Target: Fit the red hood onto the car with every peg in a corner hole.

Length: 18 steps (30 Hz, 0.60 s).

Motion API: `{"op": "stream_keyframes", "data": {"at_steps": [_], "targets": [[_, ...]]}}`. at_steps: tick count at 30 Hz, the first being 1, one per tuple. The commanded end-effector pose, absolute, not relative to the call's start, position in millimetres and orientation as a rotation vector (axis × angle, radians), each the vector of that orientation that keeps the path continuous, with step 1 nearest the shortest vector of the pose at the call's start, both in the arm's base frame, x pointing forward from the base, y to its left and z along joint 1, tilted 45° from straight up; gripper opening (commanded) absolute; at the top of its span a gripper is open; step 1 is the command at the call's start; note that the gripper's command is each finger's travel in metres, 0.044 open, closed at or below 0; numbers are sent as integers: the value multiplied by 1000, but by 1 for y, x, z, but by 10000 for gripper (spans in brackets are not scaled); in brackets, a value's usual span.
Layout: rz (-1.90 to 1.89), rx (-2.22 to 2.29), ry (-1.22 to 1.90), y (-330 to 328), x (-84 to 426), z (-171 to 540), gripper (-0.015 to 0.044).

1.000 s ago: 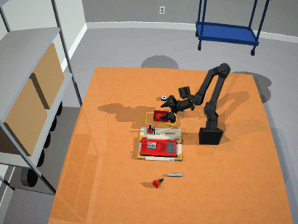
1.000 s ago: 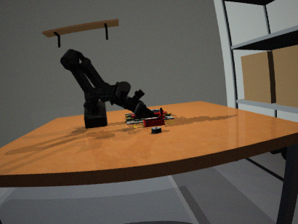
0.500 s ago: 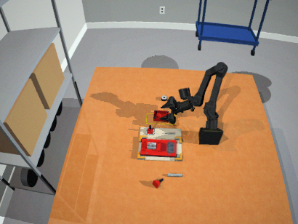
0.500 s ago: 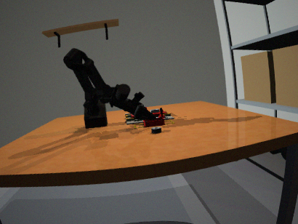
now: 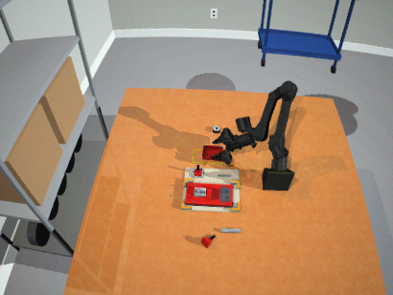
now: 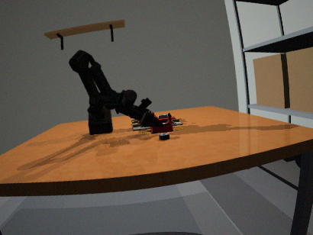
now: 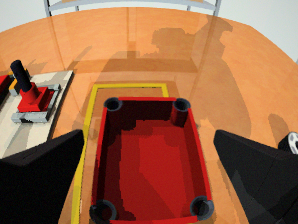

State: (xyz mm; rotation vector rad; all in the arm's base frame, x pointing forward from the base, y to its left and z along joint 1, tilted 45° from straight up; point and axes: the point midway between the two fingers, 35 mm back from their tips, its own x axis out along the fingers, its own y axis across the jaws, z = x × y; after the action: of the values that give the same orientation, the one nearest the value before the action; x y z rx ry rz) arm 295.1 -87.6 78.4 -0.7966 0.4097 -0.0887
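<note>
The red hood (image 5: 209, 151) (image 6: 162, 130) (image 7: 150, 170) lies on the table with its hollow side up and its roof down. The wrist view shows a round dark-rimmed hole in each corner boss. My gripper (image 5: 214, 149) (image 7: 150, 137) is open and empty, with one finger on each side of the hood and a gap on both sides. How high the fingertips are above the table is hard to tell. The red chassis (image 5: 216, 188) sits in the jig (image 5: 211, 178) with its grey engine block (image 5: 200, 192) on the deck. The pegs are too small to make out.
A yellow outline (image 5: 194, 157) (image 7: 130, 85) surrounds only part of the hood. A red piece with a black knob (image 5: 197, 172) (image 7: 35, 97) stands on the jig plate. A small round wheel-like part (image 5: 217, 129) (image 6: 164, 136) lies behind the hood. A grey bar (image 5: 231, 231) and a red-and-black piece (image 5: 207, 241) lie in front.
</note>
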Motion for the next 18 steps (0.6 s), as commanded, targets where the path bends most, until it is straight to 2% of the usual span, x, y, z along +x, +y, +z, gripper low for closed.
{"op": "stream_keyframes", "data": {"at_steps": [1, 18], "targets": [[-86, -802, 410, -89, 295, 77, 440], [-86, -802, 410, -95, 296, 71, 440]]}}
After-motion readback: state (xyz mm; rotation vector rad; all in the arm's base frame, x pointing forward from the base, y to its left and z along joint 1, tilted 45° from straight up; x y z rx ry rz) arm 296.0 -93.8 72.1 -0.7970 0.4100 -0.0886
